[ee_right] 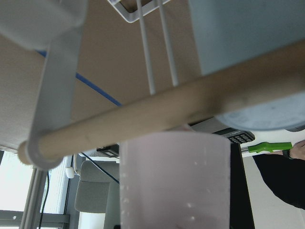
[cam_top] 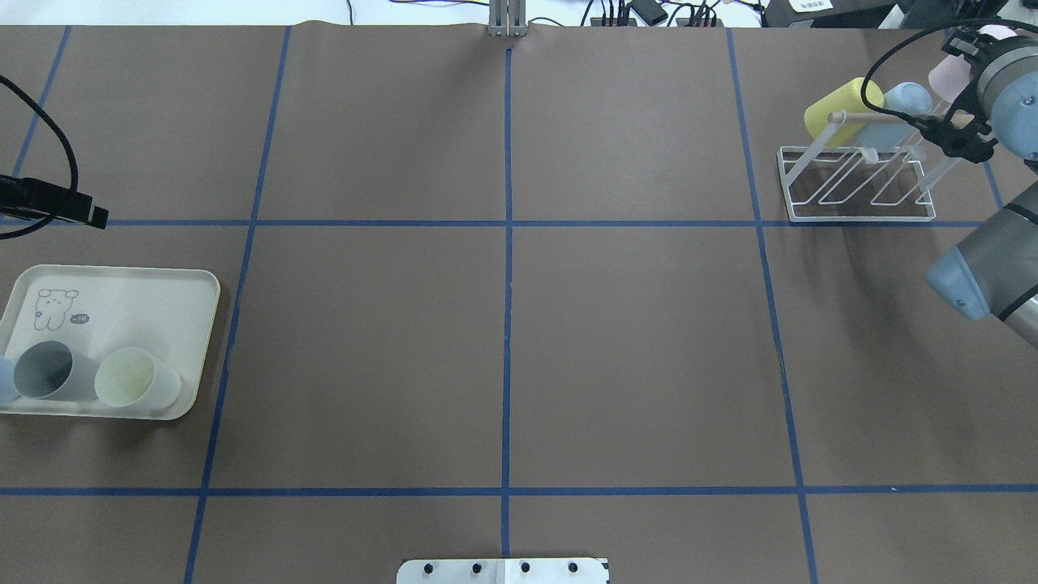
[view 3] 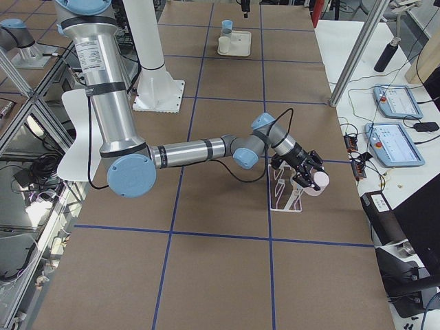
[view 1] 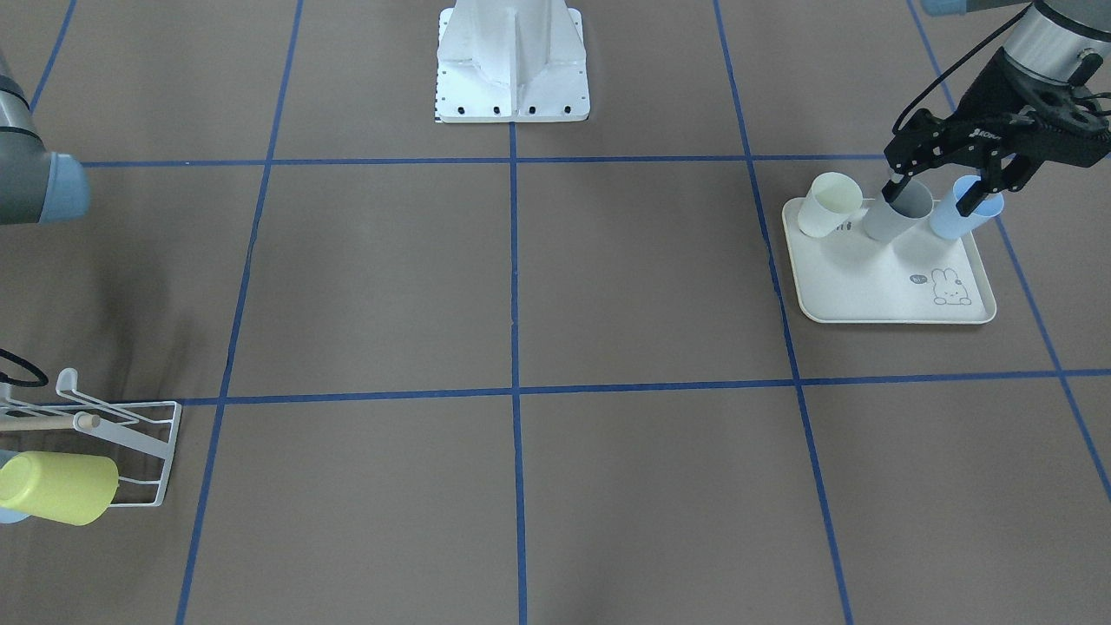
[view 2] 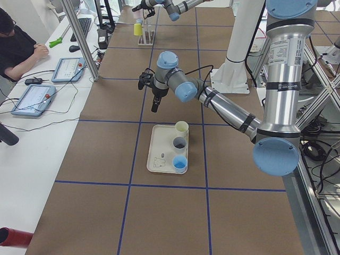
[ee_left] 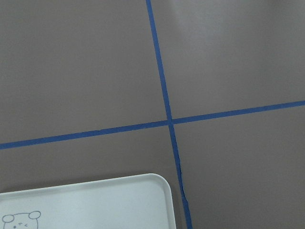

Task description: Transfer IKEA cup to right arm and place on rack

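Front view: left hand [view 1: 942, 187], fingers apart, hovers over the tray [view 1: 868, 286]. Overhead: pink cup [cam_top: 950, 75] is up at the rack [cam_top: 861, 219], near a yellow cup [cam_top: 839, 109]. Right side view: right hand [view 3: 309, 175] looks clamped on it; handover done, placing unfinished.

A matte brown tabletop [cam_top: 632, 349] is divided into squares by blue tape lines [cam_top: 508, 324]. Along its far side runs a white bench [view 2: 42, 154], a silver aluminium post [view 2: 81, 37] rising at its edge.

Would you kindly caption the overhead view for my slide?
Right gripper holds pale pink plastic cup at white wire rack holding yellow cup.
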`<state>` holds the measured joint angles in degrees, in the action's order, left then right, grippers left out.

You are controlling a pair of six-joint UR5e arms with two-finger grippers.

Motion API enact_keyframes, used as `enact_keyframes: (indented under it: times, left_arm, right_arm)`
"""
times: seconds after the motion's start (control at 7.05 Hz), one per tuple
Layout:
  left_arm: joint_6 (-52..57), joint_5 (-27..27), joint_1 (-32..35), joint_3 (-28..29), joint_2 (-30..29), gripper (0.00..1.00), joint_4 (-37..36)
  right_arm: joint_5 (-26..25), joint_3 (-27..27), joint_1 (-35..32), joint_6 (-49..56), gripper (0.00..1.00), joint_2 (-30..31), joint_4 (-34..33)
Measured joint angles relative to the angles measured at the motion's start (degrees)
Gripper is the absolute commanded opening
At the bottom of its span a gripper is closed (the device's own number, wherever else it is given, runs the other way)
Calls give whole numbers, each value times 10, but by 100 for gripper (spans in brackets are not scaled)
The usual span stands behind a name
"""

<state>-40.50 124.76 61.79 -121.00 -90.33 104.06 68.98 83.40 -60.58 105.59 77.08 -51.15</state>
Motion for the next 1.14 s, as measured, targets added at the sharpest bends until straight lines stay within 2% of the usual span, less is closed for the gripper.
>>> enact_keyframes:
  times: [1.14]
  left_arm:
    - [1, 0, -1, 3, -2, 100, 1]
  right_arm:
    - [-31, -1, 22, 2, 33, 13, 0]
